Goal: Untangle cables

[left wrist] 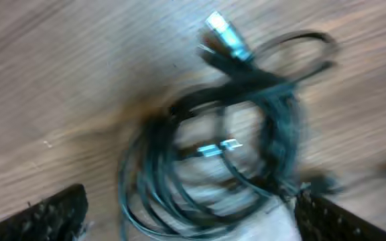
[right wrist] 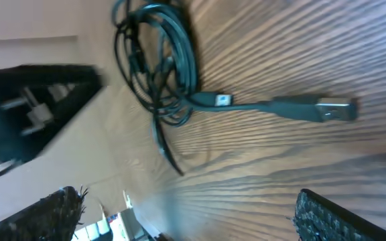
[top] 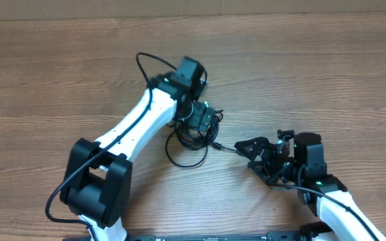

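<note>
Left arm: the white and black left arm [top: 133,127] reaches from its base at the lower left to the middle of the worktop. Its own thicker wire [top: 144,63] loops off the wrist.
Left hand: the left hand [top: 203,124] hangs over the coil, released. Its fingers [left wrist: 45,214] stand wide apart with nothing gripped, and the coil lies on the wood below the gap.
Cables: the cables [top: 189,142] lie as one black tangled coil at mid-worktop. One strand runs out to the right and ends in a silver USB plug [right wrist: 334,108].
In the way: from overhead, the left wrist and hand cover the upper part of the coil.
Right hand: the right hand [top: 246,155] sits to the right of the coil, released. Its fingers [right wrist: 340,214] are spread, pointing at the plug end, near it but not touching.
Worktop: the worktop [top: 313,67] is brown wood grain, with a paler band along the far edge.
Hard to make out: the left wrist view is blurred, so the number of cords and how they cross cannot be told. A dark shape at the left of the right wrist view is smeared. The right arm is cut off at the bottom edge.
</note>
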Robot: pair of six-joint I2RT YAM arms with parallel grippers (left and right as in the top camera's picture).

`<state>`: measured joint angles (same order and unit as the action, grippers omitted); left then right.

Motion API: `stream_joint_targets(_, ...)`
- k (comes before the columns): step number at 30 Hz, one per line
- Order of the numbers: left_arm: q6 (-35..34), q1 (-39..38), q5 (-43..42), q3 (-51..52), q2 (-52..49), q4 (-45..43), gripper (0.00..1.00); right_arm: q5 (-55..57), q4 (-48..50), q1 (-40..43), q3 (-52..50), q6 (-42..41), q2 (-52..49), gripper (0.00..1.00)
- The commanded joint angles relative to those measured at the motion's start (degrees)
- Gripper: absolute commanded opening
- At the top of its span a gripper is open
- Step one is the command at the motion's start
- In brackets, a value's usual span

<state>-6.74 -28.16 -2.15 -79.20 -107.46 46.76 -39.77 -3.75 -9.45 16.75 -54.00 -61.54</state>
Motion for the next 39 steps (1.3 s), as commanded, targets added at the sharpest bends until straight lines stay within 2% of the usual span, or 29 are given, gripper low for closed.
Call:
stream_joint_targets(1, 6.23, 0.48, 10.34, 3.93, -0.87, -4.76, 0.95, -0.85, -1.11, 0.15, 0.20, 1.64, 2.45, 1.00)
stream_joint_targets(4, 10.45, 0.92, 9.97, 6.47, -0.90, -9.97, 0.89, -0.85, -4.00, 0.15, 0.20, 1.79, 2.93, 1.00)
stream_joint_targets(7, 11.30, 0.81, 6.56, 11.06, -0.94, -18.08, 0.98, -0.83, -4.92, 0.15, 0.20, 1.81, 2.93, 1.00)
stream_joint_targets(10, 11.26, 0.76, 4.70, 15.63, -1.57, -26.84, 0.99, -0.90, -3.54, 0.15, 0.20, 1.70, 2.93, 1.00)
stream_joint_targets(14, 10.95, 0.74, -0.63, 17.73, -5.62, -29.31, 0.90, -2.49, -3.02, 0.15, 0.20, 1.36, 2.93, 0.99)
stream_joint_targets(15, 10.29, 0.76, -0.79, 17.70, -6.71, -29.29, 0.74, -2.60, -3.02, 0.15, 0.20, 1.36, 2.93, 1.00)
stream_joint_targets(16, 9.05, 0.76, -0.87, 17.70, -7.72, -29.09, 0.38, -2.58, -2.99, 0.15, 0.20, 1.33, 2.93, 1.00)
stream_joint_targets(17, 7.80, 0.76, -0.85, 17.70, -8.20, -28.79, 0.18, -2.58, -2.99, 0.15, 0.20, 1.33, 2.93, 1.00)
stream_joint_targets(18, 6.78, 0.76, -0.85, 17.70, -8.37, -28.26, 0.08, -2.56, -2.99, 0.15, 0.20, 1.33, 2.93, 1.00)
stream_joint_targets(19, 5.46, 0.76, -0.85, 17.53, -8.28, -27.32, 0.04, -2.56, -3.02, 0.15, 0.20, 1.33, 2.93, 1.00)
stream_joint_targets(27, -0.66, 0.74, -1.33, 3.87, -0.33, -11.30, 0.04, -2.56, -3.04, 0.15, 0.20, 1.36, 2.93, 1.00)
stream_joint_targets(31, -1.03, 0.76, -7.32, -1.86, 3.32, -4.20, 0.04, -2.54, -3.06, 0.15, 0.20, 1.38, 2.93, 1.00)
stream_joint_targets(39, -1.01, 0.76, -15.98, -2.95, 7.08, -0.24, 0.04, -2.51, -4.24, 0.15, 0.20, 1.38, 2.93, 1.00)
